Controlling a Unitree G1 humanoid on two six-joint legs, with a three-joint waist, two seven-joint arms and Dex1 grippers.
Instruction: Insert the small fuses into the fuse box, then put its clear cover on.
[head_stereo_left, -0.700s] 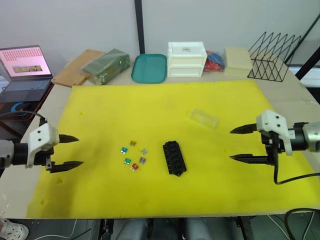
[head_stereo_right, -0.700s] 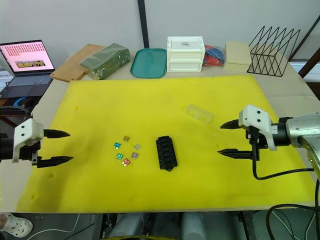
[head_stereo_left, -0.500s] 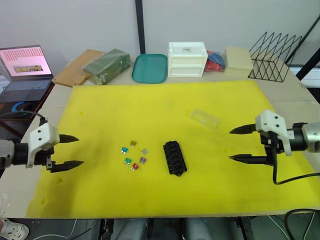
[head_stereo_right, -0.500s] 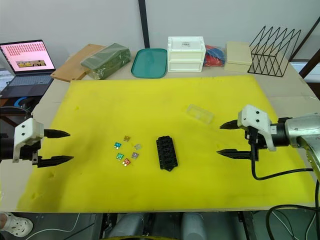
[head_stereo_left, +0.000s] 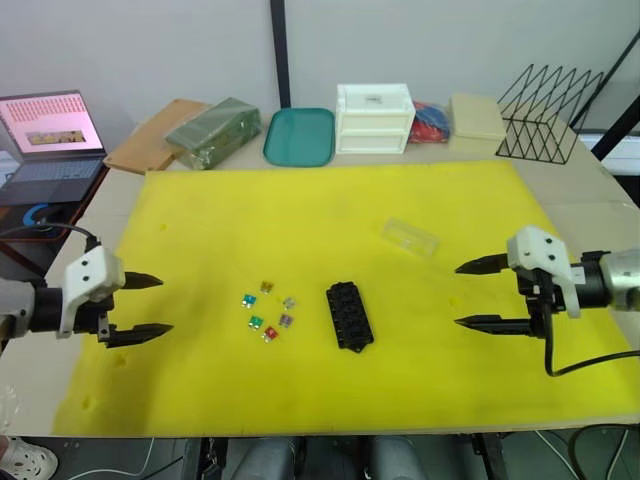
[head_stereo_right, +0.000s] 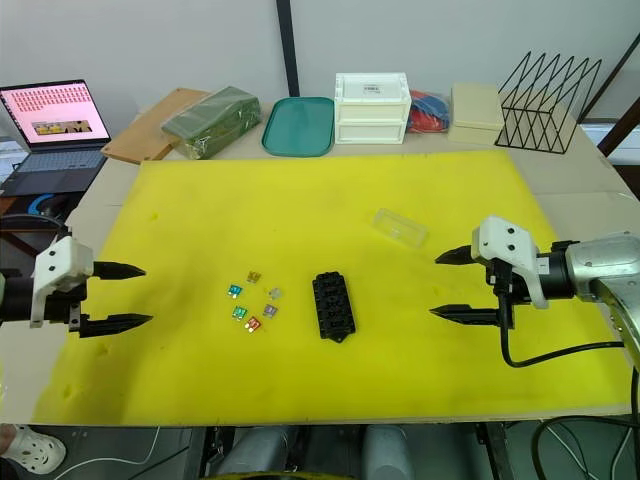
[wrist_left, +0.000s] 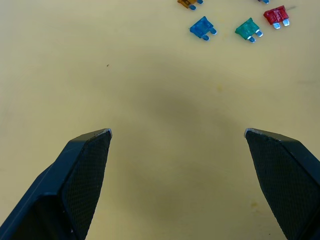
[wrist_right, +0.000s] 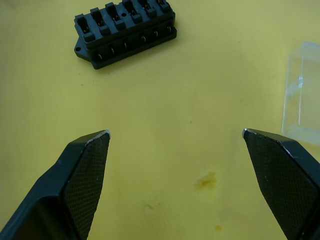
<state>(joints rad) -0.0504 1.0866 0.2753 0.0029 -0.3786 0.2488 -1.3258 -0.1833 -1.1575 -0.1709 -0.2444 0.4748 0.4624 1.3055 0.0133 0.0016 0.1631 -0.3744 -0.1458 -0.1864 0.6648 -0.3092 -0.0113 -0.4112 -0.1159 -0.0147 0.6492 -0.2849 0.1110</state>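
Left gripper (head_stereo_left: 150, 305), right gripper (head_stereo_left: 470, 295): jaws wide apart

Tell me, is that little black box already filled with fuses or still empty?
Empty. The fuse box shows bare slots along its top, and the small fuses lie loose on the yellow mat beside it.

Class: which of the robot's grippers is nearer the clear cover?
Right. The right gripper hovers just beside the clear cover; the left gripper is far across the mat, beyond the fuses.
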